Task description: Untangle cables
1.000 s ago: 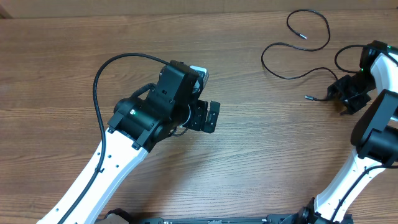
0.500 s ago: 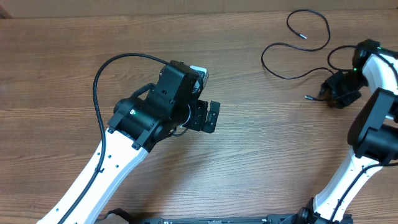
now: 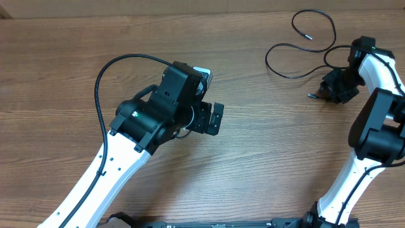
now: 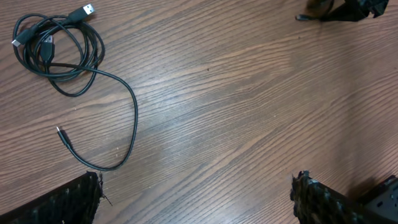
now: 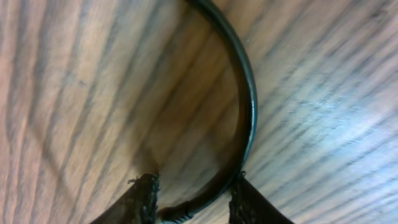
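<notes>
A small coiled bundle of thin black cables [image 4: 59, 50] with a USB plug [image 4: 89, 10] lies top left in the left wrist view. One loose strand [image 4: 134, 118] trails from it. The bundle does not show in the overhead view. My left gripper [image 3: 214, 119] [image 4: 196, 199] is open and empty above bare wood. A separate loose cable [image 3: 267, 60] loops at the top right, with its plug end [image 3: 311, 97] beside my right gripper [image 3: 331, 90]. The right gripper [image 5: 193, 199] is low over the table, its fingers narrowly apart around this cable [image 5: 250, 106].
The thick black cable of the left arm [image 3: 99, 95] arcs over the table's left half. The right arm [image 3: 380, 120] stands along the right edge. The right gripper also shows at the top right of the left wrist view [image 4: 348, 9].
My right gripper has moved left and slightly up toward the cable's plug end. The nearby cable loop has shifted left with it. The left arm has not moved.
</notes>
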### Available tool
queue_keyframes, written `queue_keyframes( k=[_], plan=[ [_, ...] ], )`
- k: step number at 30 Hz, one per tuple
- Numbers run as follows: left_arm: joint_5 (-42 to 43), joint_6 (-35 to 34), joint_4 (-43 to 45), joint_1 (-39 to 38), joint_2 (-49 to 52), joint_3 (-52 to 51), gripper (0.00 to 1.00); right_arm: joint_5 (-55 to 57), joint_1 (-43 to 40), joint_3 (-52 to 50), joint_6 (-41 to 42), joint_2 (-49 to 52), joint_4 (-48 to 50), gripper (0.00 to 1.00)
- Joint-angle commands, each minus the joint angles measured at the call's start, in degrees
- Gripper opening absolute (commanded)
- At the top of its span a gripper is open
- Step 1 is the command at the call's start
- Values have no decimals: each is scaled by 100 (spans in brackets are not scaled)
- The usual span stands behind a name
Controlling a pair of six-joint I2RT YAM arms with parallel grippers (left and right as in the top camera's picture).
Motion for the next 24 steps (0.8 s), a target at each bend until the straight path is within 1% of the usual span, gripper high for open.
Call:
queue_keyframes(
  k=[1, 3, 8, 9, 13, 21, 24],
  plan=[
    [39, 4, 4, 20, 31, 20, 99, -17, 116, -42, 33, 181, 146, 32],
    [39, 4, 4, 20, 31, 20, 100, -17, 125, -42, 31, 201, 269, 27],
    [42, 2, 7, 20, 31, 20, 100, -94, 125, 72, 24, 201, 870, 6],
    [39, 2, 7, 20, 31, 20, 99, -168, 125, 131, 26, 201, 984, 4],
    [42, 4, 2, 20, 31, 20, 100, -682, 125, 634, 26, 199, 1281, 4],
    [44, 0, 4, 20, 31, 20, 99, -1377, 127, 2632, 26, 199, 1283, 4],
    [46, 0, 4, 20, 31, 20, 100, -1403, 162, 3075, -24, 199, 1327, 4]
  ],
)
